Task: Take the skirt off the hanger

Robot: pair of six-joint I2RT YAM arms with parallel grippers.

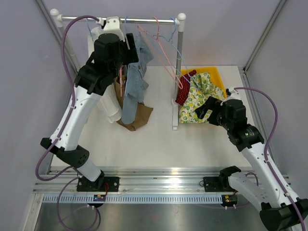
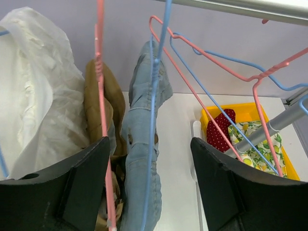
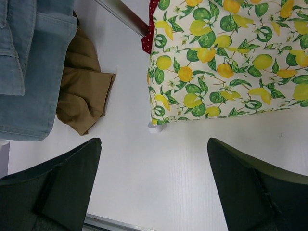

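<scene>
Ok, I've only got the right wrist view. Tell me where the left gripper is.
Observer: The left gripper is up by the rail, open, pointed at the denim garment on a blue hanger.
Operator: Name the garments beside it.
Observer: A brown garment on a pink hanger, and a white garment further left.
Operator: Say what the lemon-print cloth lies in.
Observer: The lemon-print cloth lies in a yellow bin, beside a red polka-dot cloth.
</scene>
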